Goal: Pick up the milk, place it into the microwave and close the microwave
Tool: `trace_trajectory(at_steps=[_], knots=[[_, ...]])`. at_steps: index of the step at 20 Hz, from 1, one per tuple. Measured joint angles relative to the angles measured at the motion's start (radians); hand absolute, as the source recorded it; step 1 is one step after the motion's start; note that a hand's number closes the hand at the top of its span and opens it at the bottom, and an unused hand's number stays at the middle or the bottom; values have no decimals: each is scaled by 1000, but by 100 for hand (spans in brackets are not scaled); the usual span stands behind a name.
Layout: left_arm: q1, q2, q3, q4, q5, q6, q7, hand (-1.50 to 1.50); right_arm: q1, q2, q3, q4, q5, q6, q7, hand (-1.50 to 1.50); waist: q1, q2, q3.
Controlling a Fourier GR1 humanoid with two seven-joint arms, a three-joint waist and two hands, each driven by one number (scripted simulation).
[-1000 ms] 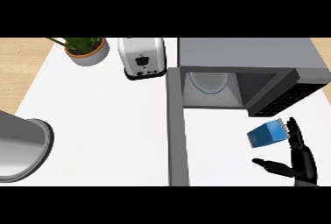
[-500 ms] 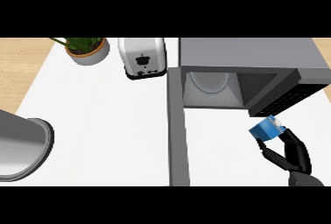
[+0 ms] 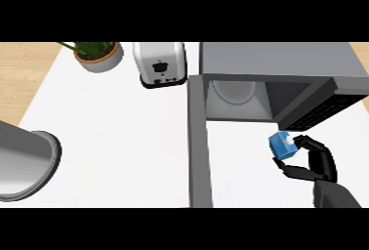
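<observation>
Because the head view is all we have, we judge everything from it. Our right hand (image 3: 321,164) sits low on the right with its fingers and thumb curled round the milk (image 3: 281,145), a small blue carton. The carton is just in front of the microwave (image 3: 277,58), outside the cavity and close under the control panel; the door stands swung out on the left. We cannot tell whether the carton is off the surface. Our left hand shows nowhere.

We take the pick-up as made, or nearly so, with placing the step in hand. Next, we think, the carton must go forward and to the left, past the control panel's edge and into the opening, onto the plate (image 3: 234,91) inside. Letting go and shutting the door are not yet done.

A white counter (image 3: 115,127) lies under the door, a grey strip (image 3: 200,166) running from the microwave's left side. Further left stand a toaster (image 3: 160,64), a plant (image 3: 97,53) and part of a grey pot (image 3: 22,161). Wooden floor (image 3: 22,63) shows beyond.
</observation>
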Motion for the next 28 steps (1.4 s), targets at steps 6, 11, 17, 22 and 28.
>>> trace_trajectory(at_steps=[6,11,17,22,28], knots=[[0,-5,7,-6,24,3,16,-150,-29,74,35,-4,19,1,-8,150,-4,-2,-1],[5,-19,20,-3,34,-16,23,-150,-59,156,75,-25,47,-29,-10,150,-9,-5,-4],[7,-11,40,-14,64,-1,56,-150,-123,190,97,-58,64,-94,24,150,-13,-5,-2],[-12,-14,53,-3,66,-14,75,-150,-202,183,97,-60,63,-125,55,150,-12,-3,-2],[-46,-29,43,-2,47,-21,93,-150,-329,139,83,1,64,-160,129,150,1,3,-2]])
